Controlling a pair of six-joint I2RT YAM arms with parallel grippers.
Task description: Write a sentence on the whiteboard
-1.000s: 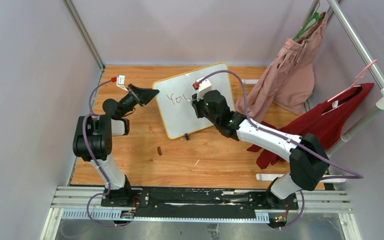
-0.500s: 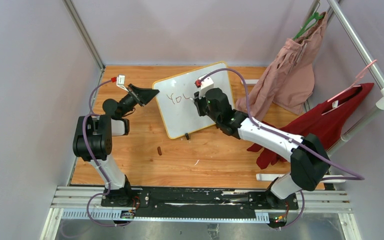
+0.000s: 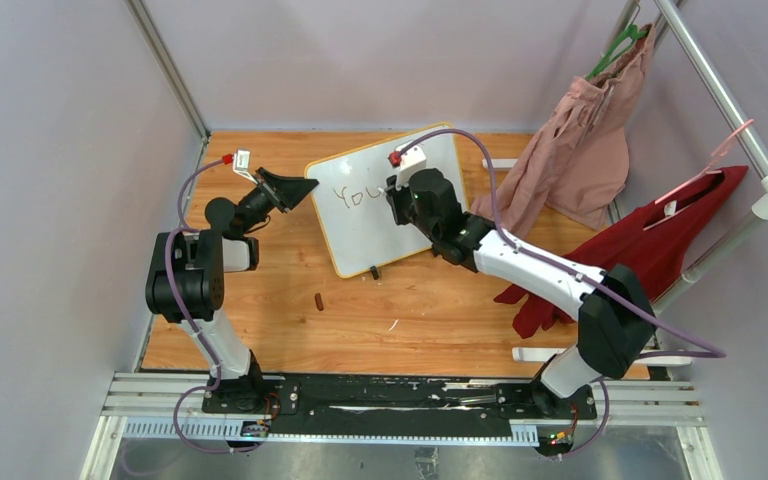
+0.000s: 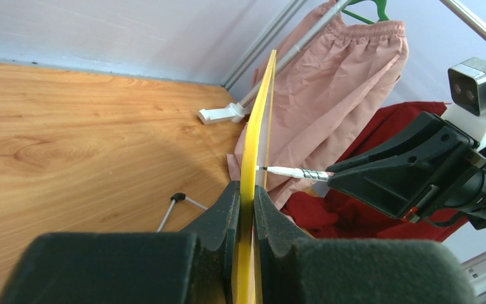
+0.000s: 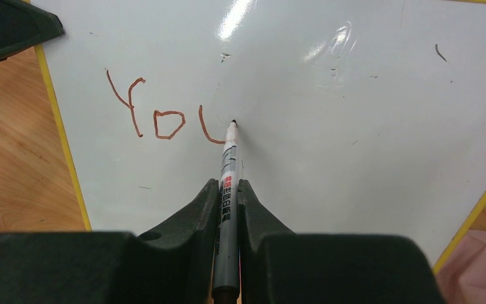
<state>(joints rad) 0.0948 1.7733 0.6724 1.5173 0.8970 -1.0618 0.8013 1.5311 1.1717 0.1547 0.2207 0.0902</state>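
The whiteboard (image 3: 360, 238), white with a yellow frame, stands tilted on the wooden table. My left gripper (image 3: 309, 186) is shut on its left edge; the left wrist view shows the yellow frame (image 4: 257, 120) pinched between the fingers of the left gripper (image 4: 247, 190). My right gripper (image 5: 228, 185) is shut on a grey marker (image 5: 226, 171), whose tip touches the board. The sentence (image 5: 158, 117) reads "Yo" plus a partly drawn "u" in reddish-brown. From above, the right gripper (image 3: 393, 195) hides the end of the writing (image 3: 351, 196).
A small dark marker cap (image 3: 319, 300) lies on the table in front of the board. Pink clothing (image 3: 580, 150) and red clothing (image 3: 650, 245) hang from a metal rail at the right. Grey walls close in the left and back sides.
The right gripper has moved with the marker toward the board's far edge, drawing the upward stroke of the "u". The left gripper and the board have stayed still.
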